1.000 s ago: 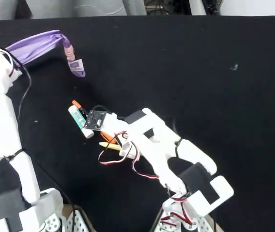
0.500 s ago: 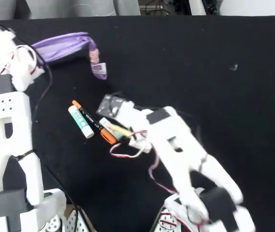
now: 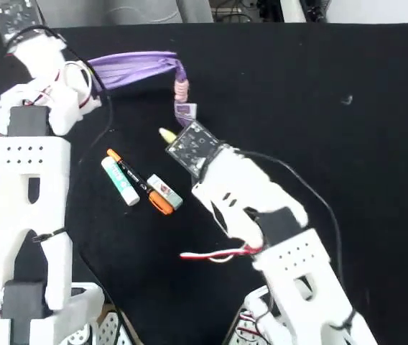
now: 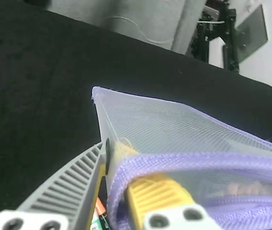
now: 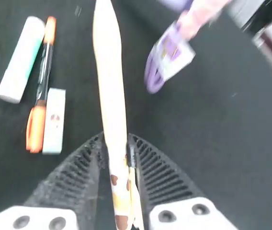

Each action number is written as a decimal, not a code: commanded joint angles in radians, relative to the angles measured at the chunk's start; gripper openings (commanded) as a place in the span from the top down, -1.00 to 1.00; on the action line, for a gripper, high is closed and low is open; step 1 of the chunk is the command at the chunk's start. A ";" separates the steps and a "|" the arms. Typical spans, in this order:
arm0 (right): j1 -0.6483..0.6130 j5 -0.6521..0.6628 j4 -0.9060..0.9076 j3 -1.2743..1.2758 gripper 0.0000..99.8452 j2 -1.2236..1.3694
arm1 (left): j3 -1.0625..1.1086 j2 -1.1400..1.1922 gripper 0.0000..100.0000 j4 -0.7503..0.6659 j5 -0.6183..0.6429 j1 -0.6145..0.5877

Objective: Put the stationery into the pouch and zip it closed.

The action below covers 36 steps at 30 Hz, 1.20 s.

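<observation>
Risking a snag on the pink zip charm (image 3: 182, 89), with cream spotted pen (image 5: 108, 72) clamped in the right gripper (image 5: 113, 140) and lilac mesh pouch (image 4: 174, 129) pinched in the left gripper (image 4: 112, 149).

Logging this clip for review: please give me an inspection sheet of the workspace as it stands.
Surface: black table, no spills seen.
Job's things: purple pouch held up at the far side, charm hanging from it; pale pen held; glue stick, orange marker and eraser lying together on the table.
Clutter: nothing seen.
Grippers: left gripper shut on the pouch's edge; right gripper shut on the pen.
Cables: red and white wires loop off the right arm.
Surroundings: grey drape behind the table.
</observation>
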 commanded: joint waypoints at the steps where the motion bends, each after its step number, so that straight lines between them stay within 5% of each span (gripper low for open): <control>1: 0.023 -0.008 -0.040 -0.010 0.98 -0.088 | -0.067 -0.009 0.94 0.003 0.012 0.041; 11: 0.018 -0.029 -0.196 -0.058 0.98 -0.377 | -0.071 -0.009 0.94 0.040 0.014 0.113; 17: 0.020 -0.206 -0.368 -0.016 0.98 -0.496 | -0.065 -0.008 0.94 0.054 0.014 0.145; 28: -0.009 -0.440 -0.835 0.197 0.98 -0.527 | -0.064 -0.008 0.94 0.098 0.014 0.216; 36: -0.057 -0.448 -1.019 0.328 0.98 -0.504 | -0.024 -0.009 0.94 0.089 0.063 0.223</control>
